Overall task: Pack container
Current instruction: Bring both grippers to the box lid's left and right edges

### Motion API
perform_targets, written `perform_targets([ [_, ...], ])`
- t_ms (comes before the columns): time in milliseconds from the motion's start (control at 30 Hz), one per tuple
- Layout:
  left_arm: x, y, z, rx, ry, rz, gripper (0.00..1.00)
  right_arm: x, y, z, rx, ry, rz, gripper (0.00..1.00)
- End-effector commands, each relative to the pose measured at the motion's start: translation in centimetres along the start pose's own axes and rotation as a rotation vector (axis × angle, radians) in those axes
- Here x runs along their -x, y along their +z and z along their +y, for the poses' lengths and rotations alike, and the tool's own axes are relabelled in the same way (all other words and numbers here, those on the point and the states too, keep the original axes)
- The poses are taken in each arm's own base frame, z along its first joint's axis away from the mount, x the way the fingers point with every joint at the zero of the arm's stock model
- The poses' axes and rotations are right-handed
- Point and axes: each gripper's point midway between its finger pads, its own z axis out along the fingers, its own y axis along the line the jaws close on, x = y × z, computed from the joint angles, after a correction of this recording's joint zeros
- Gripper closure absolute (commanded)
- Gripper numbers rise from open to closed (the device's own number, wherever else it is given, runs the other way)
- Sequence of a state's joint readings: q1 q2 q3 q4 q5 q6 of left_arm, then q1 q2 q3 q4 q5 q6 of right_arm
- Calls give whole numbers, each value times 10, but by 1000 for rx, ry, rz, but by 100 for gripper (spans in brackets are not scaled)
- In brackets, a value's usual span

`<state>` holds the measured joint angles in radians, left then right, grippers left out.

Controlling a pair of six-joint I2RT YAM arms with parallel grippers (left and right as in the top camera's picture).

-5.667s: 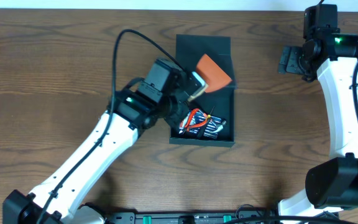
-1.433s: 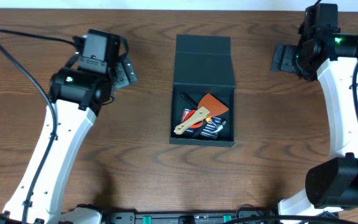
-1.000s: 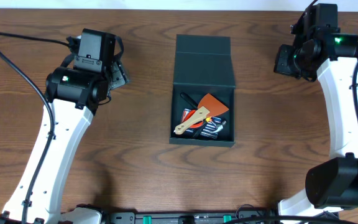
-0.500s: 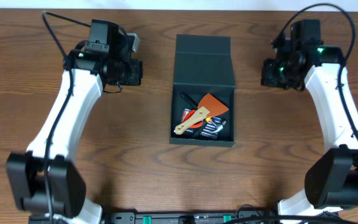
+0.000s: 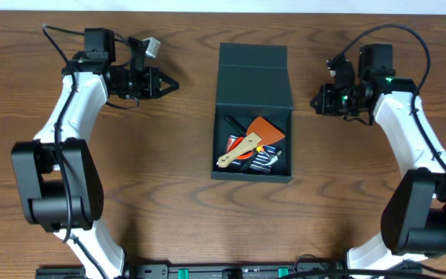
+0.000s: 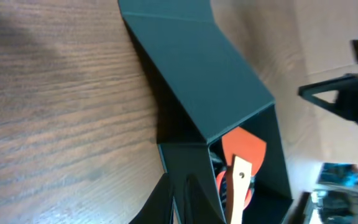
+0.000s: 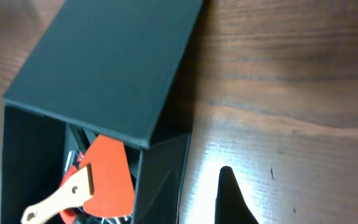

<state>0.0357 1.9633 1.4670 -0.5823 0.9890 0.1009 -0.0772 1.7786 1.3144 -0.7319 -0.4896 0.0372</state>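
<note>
The dark teal container (image 5: 281, 172) lies mid-table, its flap lid (image 5: 254, 76) standing open at the far end. Inside it rest an orange spatula with a wooden handle (image 5: 248, 142) and red-handled tools (image 5: 242, 157). My left gripper (image 5: 170, 83) is shut and empty, pointing right at the lid from a short gap away. The left wrist view shows its fingertips (image 6: 190, 188) together before the container's near wall (image 6: 185, 155). My right gripper (image 5: 317, 101) is shut and empty, just right of the lid. One dark fingertip (image 7: 226, 180) shows beside the container wall (image 7: 160, 168).
Cables loop over both arms, and a small white connector (image 5: 152, 46) hangs above the left gripper. A black rail (image 5: 223, 271) runs along the table's near edge. Bare wood (image 5: 169, 178) lies on either side of the container.
The spatula, once held over the container, now lies inside it. The right gripper has shut and swung in toward the lid, and the left gripper has moved away from the container.
</note>
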Motion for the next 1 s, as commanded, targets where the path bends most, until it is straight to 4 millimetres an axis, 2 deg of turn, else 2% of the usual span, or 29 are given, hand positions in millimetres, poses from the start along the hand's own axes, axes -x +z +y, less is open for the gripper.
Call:
perform_targets([
  [0, 0, 9, -3, -106, -38, 7, 94, -6, 11, -9, 103, 68, 30, 99],
  [167, 3, 16, -4, -185, -24, -5, 94, -1, 20, -14, 254, 123, 20, 99],
  [333, 10, 20, -11, -295, -14, -27, 94, 6, 22, 0, 474, 113, -9, 99],
  [433, 12, 26, -5, -328, -49, -29, 94, 5, 29, 1, 523, 122, -3, 99],
  [600, 9, 39, 9, -375, -127, -14, 94, 0, 39, -4, 531, 151, 21, 99],
  [800, 2, 54, 27, -394, -211, 7, 94, 0, 42, -6, 524, 162, 23, 99],
  [967, -2, 61, 36, -401, -253, 16, 94, -3, 51, -23, 411, 250, 50, 99],
])
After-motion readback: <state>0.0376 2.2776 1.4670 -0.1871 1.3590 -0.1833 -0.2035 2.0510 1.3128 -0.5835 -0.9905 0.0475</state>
